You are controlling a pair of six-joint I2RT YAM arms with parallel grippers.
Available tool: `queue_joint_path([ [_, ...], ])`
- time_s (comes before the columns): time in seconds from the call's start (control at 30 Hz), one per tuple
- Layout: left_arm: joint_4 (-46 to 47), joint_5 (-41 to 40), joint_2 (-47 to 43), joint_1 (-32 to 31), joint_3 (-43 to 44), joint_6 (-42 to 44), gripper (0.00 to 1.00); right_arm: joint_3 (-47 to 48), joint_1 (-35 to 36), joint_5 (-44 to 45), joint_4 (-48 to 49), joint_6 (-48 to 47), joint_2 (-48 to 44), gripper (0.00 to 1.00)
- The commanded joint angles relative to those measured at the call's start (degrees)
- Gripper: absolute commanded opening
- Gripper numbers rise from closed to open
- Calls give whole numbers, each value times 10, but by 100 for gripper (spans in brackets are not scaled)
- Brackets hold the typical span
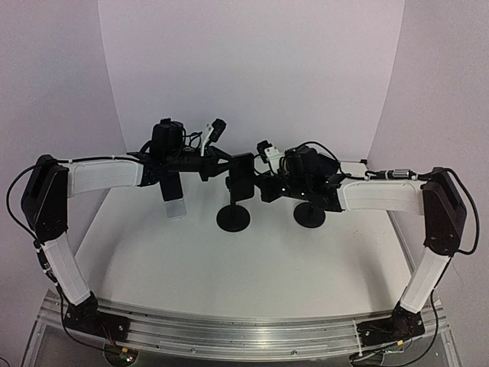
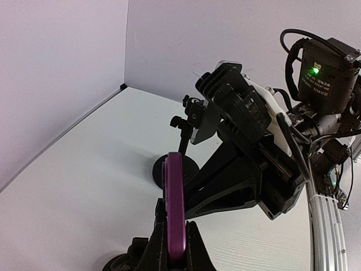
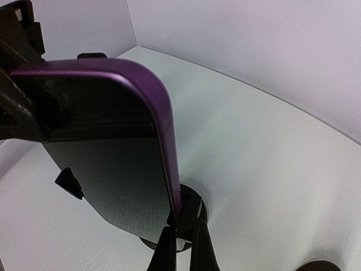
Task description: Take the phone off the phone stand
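The phone [image 1: 242, 174] stands upright at the middle of the table [image 1: 229, 290], directly above the phone stand [image 1: 233, 217], whose round base sits at 6 o'clock from it. I cannot tell whether the cradle has hold of it or not.

Both my hands are at it. My left gripper [image 2: 176, 237] comes in from 9 o'clock and is closed on the purple edge, pinching it between both fingers. My right gripper [image 3: 181, 234] comes in from 3 o'clock and is shut by a lower corner of the same edge, with no part of the phone between its pads.

That is where I see the trouble. The right gripper has no pinch on the phone, so a lift would hang on the left grip alone. With only one grip on the phone, any slant in my pull could twist it. If the cradle does grip, pulling up may drag the stand along and tip it. A second stand [image 1: 309, 216] sits at 3 o'clock, right under my right arm, and a low swing could knock it.
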Motion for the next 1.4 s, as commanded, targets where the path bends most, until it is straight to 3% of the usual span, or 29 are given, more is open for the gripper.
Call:
queue_joint_path([
  [0.0, -44, 30, -19, 2, 18, 12, 0, 11, -18, 62, -19, 9, -3, 0],
  [1.37, -90, 24, -19, 13, 40, 42, 0, 5, -77, 106, -65, 29, -29, 0],
])
